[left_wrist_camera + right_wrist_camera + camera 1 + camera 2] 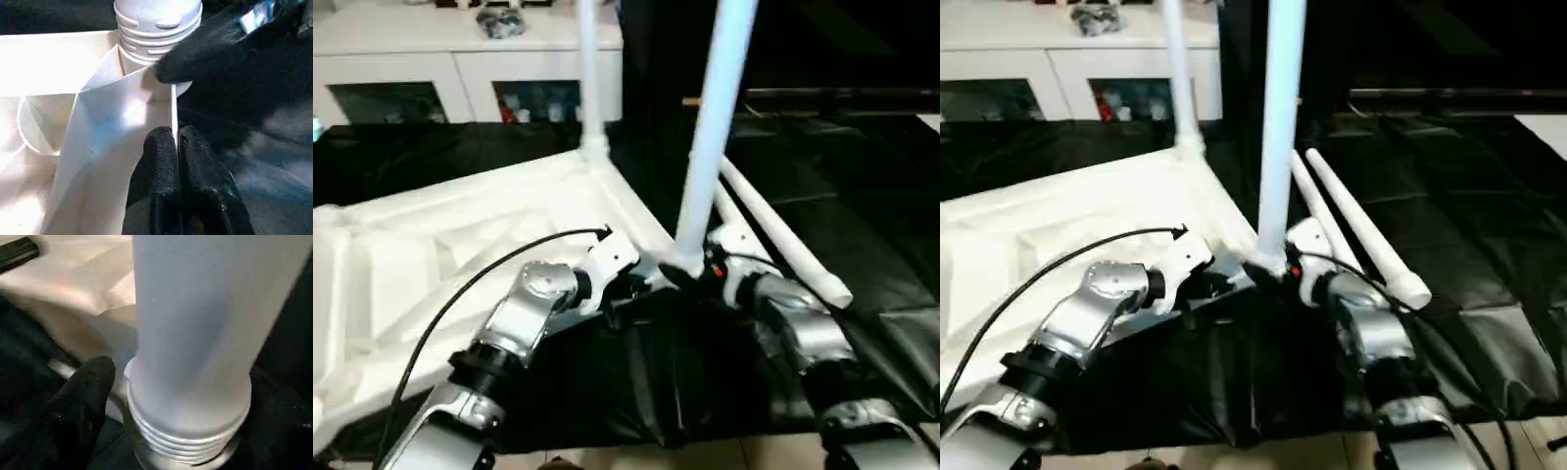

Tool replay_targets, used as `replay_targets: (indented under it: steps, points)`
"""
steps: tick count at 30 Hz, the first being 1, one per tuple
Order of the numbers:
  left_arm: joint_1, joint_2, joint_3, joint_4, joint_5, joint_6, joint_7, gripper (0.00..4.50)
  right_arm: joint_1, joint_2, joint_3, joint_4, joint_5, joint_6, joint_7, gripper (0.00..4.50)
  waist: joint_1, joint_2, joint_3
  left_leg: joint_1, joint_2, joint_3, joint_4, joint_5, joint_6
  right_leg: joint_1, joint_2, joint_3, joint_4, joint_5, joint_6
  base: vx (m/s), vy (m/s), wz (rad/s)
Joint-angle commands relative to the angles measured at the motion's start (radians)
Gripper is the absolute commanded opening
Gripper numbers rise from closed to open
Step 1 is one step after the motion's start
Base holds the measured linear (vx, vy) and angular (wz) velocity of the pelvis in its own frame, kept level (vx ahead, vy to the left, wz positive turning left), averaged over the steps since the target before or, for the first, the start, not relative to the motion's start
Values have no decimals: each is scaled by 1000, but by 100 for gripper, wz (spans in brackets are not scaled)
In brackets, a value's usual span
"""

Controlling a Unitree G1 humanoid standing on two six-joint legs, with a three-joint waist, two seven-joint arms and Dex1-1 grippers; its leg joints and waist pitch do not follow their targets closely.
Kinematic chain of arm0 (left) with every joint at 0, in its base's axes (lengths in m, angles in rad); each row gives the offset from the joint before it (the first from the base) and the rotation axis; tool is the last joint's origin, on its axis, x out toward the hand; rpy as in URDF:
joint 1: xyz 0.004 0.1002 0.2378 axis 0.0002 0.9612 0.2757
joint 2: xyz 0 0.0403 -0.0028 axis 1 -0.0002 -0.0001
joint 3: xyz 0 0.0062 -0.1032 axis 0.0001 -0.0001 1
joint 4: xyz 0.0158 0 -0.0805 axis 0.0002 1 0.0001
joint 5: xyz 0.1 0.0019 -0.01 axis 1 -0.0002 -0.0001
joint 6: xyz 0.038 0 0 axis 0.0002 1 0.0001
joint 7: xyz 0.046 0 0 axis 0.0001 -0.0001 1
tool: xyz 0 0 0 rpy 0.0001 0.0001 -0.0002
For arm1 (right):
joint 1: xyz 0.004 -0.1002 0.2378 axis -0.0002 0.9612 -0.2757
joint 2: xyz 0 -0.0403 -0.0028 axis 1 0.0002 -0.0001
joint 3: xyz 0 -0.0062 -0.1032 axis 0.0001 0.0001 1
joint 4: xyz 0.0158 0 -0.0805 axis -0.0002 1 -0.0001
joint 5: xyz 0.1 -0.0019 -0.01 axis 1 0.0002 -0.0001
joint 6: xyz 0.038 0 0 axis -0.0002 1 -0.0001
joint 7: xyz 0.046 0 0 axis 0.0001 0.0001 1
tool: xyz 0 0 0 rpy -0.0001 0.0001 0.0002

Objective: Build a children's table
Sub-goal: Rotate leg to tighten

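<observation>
Left eye view: the table top (460, 255) lies upside down on the black sheet (862, 245), its underside ribs facing up. One leg (589, 78) already stands upright in the far corner socket. A second leg (713, 137) stands in the near corner socket, between your two grippers. Two more legs (783, 240) lie loose on the sheet, just beside the table top's right edge.

Left wrist view: your left gripper (177, 147) is closed flat on the thin raised rim (174, 112) of the table top, one finger on each side, right next to the near corner. It steadies the table top.

Right wrist view: your right gripper (700, 272) sits at the base of the second leg, where the ridged thread (186, 431) meets the socket. One black finger (83, 396) shows beside the thread; the other is hidden behind the leg, so the fingers appear to be closed around the leg's base, though the grip itself is not fully shown.

Step in hand, by judgement: seating the second of four legs. Several thread ridges remain above the socket, so the leg is probably not fully home.

Next move, by judgement: you need to keep the rim pinned, hold the leg upright, and turn or press it until the thread disappears. A tilted leg could jam in the thread.
</observation>
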Motion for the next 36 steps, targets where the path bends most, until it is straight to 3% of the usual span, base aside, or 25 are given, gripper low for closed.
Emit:
replay_targets:
  steps: [1,4,5,9,14,20,26,28,29,31,36]
  points:
    - [-9,-13,-22,-56,-39,-46,-53,0,12,5,45,-36,12,-5,86,391,2,-2,-71,20,56,-18,-65,-260,60,49,-82,55,-76,-262,-190,0,0,0]
    - [-11,8,-29,-53,-41,-53,-97,0,23,-26,55,-70,39,17,161,391,3,-3,-71,22,56,-18,-65,-269,55,49,-82,55,-78,-275,-192,0,0,0]
    - [-13,18,-33,-50,-40,-55,-112,0,28,-39,58,-85,53,29,193,367,6,-1,-70,22,56,-17,-64,-275,59,50,-81,55,-79,-286,-189,0,0,0]
    - [-19,35,-37,-40,-48,-54,-145,0,40,-70,66,-126,93,82,285,348,15,-1,-70,23,58,-18,-65,-279,57,49,-81,54,-79,-295,-188,0,0,0]
    - [-10,41,-43,-45,-49,-54,-167,0,59,-92,99,-156,79,99,343,296,26,-3,-72,23,59,-18,-64,-268,52,47,-84,55,-77,-297,-187,0,0,0]
    - [-6,36,-41,-47,-48,-56,-148,0,63,-76,102,-152,69,95,307,280,25,-6,-71,21,58,-19,-65,-261,50,48,-85,55,-78,-307,-181,0,0,0]
    - [-26,-16,-11,-13,-26,-41,-15,0,18,10,58,-50,5,77,39,276,14,-5,-70,22,56,-21,-67,-277,26,46,-86,54,-82,-344,-169,0,0,0]
    - [-44,-65,11,16,-5,-22,102,0,-28,80,15,42,-15,78,-158,275,-1,-3,-66,23,53,-23,-71,-308,10,43,-83,51,-86,-374,-170,0,0,0]
    - [-45,-68,12,17,-4,-20,107,0,-30,84,13,47,-16,78,-168,275,-10,-4,-66,26,51,-25,-70,-327,-3,43,-86,49,-89,-401,-164,0,0,0]
    - [-58,-116,32,27,9,9,209,0,-70,151,-26,117,-8,90,-316,275,-17,-2,-65,28,52,-25,-70,-339,-1,41,-86,51,-94,-422,-152,0,0,0]
    - [-76,-171,39,41,25,14,317,0,-133,230,-71,217,1,50,-477,275,-22,-5,-72,20,51,-22,-68,-291,12,45,-85,53,-85,-331,-165,0,0,0]
